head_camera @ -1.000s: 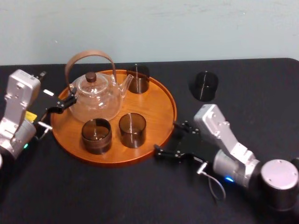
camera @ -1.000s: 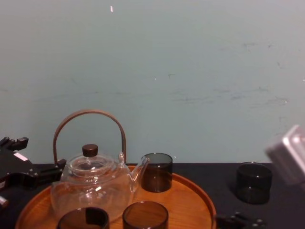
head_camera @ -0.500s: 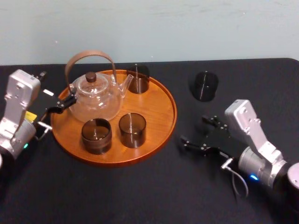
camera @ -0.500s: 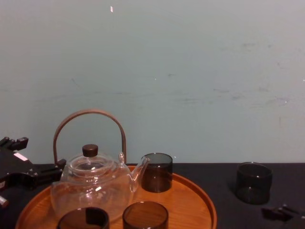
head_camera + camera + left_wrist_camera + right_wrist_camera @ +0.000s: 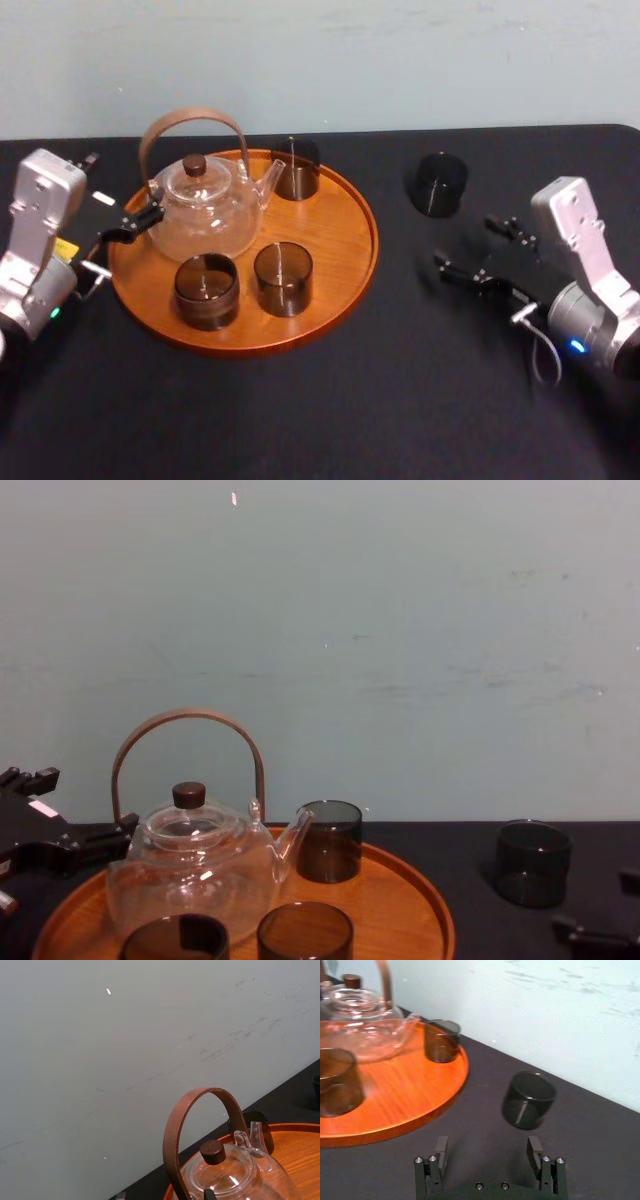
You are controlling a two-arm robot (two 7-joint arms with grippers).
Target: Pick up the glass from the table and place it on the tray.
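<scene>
Glass [image 5: 439,184] stands alone on table [image 5: 300,420]; three more on tray [image 5: 337,226].

The desk [image 5: 300,420] is lying matt black, taking no shine. The tray [image 5: 345,230] is showing smooth, satin-finished orange-brown wood. The teapot [image 5: 205,215] is gleaming as clear glossy glass under a bent wooden handle [image 5: 190,117]. The glass [image 5: 437,184] on the desk is looking smoky, dark and smooth

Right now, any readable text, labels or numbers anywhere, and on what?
Nothing readable.
Yellow sticker on the grey left arm: too blurred to read.
Small white patch on that arm: too small to read.
Round orange-brown wooden tray, clear glass teapot: no markings.
</scene>
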